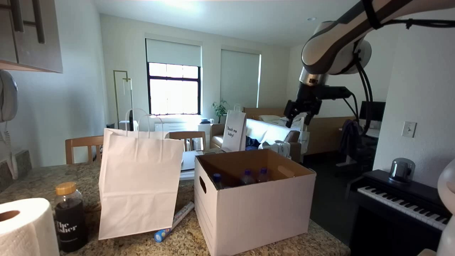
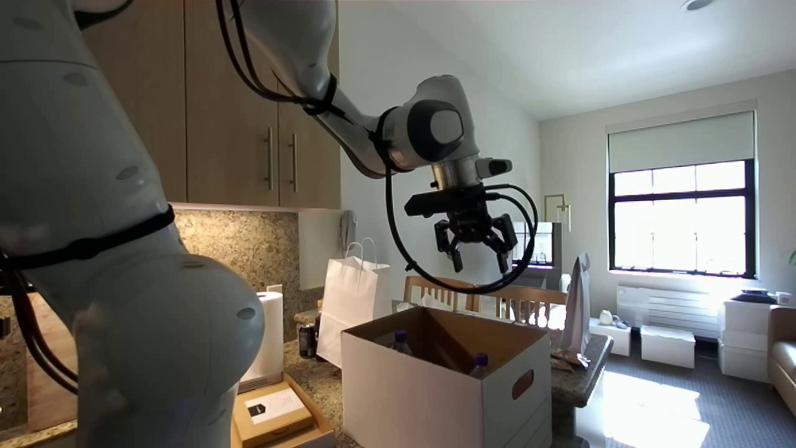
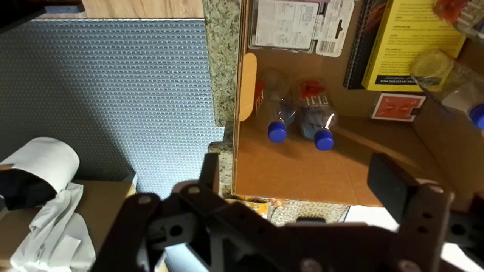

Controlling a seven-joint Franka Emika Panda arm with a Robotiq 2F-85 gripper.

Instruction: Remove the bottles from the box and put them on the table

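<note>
Tool [image 2: 481, 262] spread wide, bottles [image 3: 317, 113] stand upright, blue caps [image 3: 324, 140] up.

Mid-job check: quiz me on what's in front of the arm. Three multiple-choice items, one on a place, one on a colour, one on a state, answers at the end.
1. Where are the Fiji bottles?
A) in the white paper bag
B) in the box
C) on the piano keyboard

2. What colour are their caps?
A) blue
B) orange
C) green

3. How does the gripper stand?
A) shut and empty
B) shut on a bottle
C) open and empty

1: B, since the wrist view looks down on them inside it.
2: A, since each cap that shows in the wrist view is blue.
3: C, since its fingertips stand apart with nothing between them.
</note>
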